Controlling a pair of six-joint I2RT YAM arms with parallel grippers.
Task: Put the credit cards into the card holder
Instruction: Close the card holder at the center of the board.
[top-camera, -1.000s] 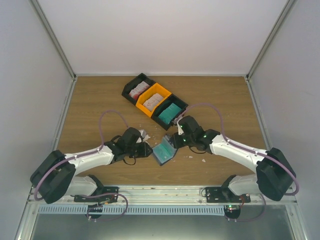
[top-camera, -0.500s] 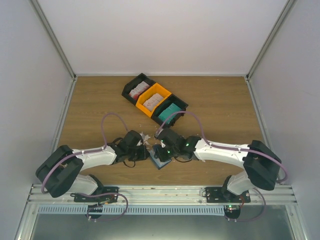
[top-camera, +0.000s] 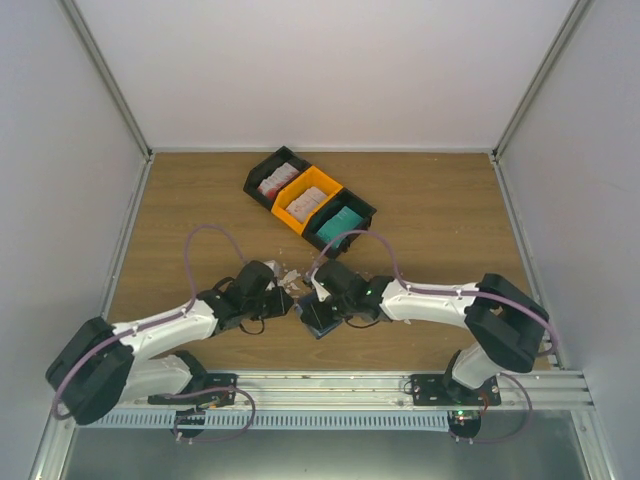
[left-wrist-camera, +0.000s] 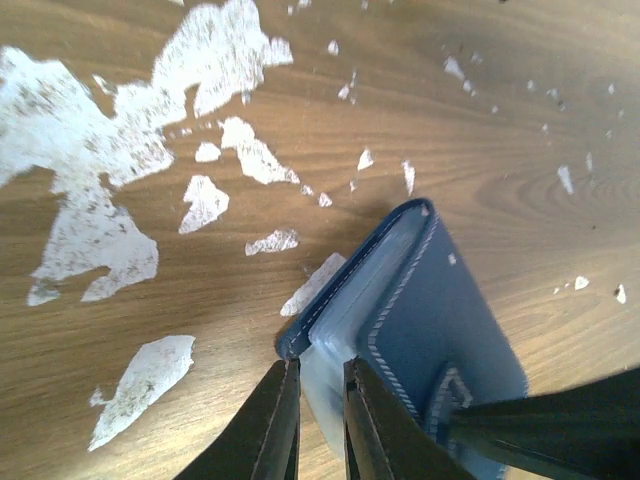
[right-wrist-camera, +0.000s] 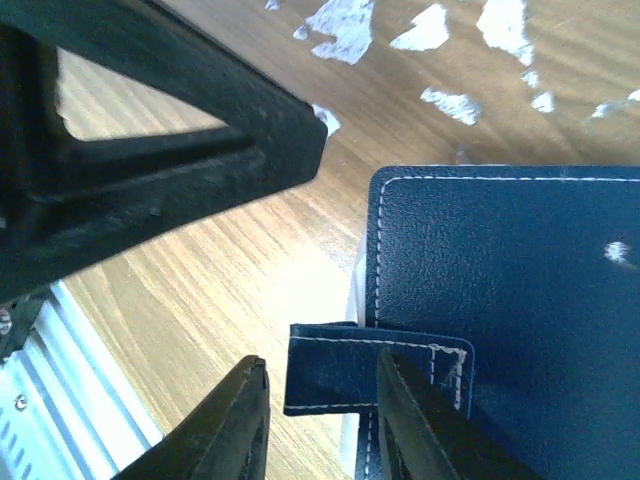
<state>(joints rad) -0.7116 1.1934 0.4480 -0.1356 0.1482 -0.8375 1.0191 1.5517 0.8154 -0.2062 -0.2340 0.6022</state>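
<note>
The dark navy card holder (top-camera: 318, 322) lies folded on the wood between my two grippers. My left gripper (left-wrist-camera: 320, 400) is partly open by the pale inner sleeve at a corner of the card holder (left-wrist-camera: 450, 320). My right gripper (right-wrist-camera: 320, 410) is open, its jaws standing either side of the holder's clasp strap (right-wrist-camera: 345, 365) on the navy cover (right-wrist-camera: 500, 270). Teal credit cards (top-camera: 341, 222) sit in the right black bin. White cards with red print (top-camera: 273, 181) sit in the left black bin, and more lie in the orange bin (top-camera: 306, 201). No card shows in either gripper.
Irregular white scraps (left-wrist-camera: 90, 170) lie on the wood just beyond the holder, also in the top view (top-camera: 290, 275). The three joined bins stand in a diagonal row at the back centre. My left gripper's dark body (right-wrist-camera: 150, 150) fills the right wrist view's upper left.
My right arm has swung left and down onto the card holder. The holder, which stood open showing teal, now lies folded and dark. My left arm has shifted slightly left.
</note>
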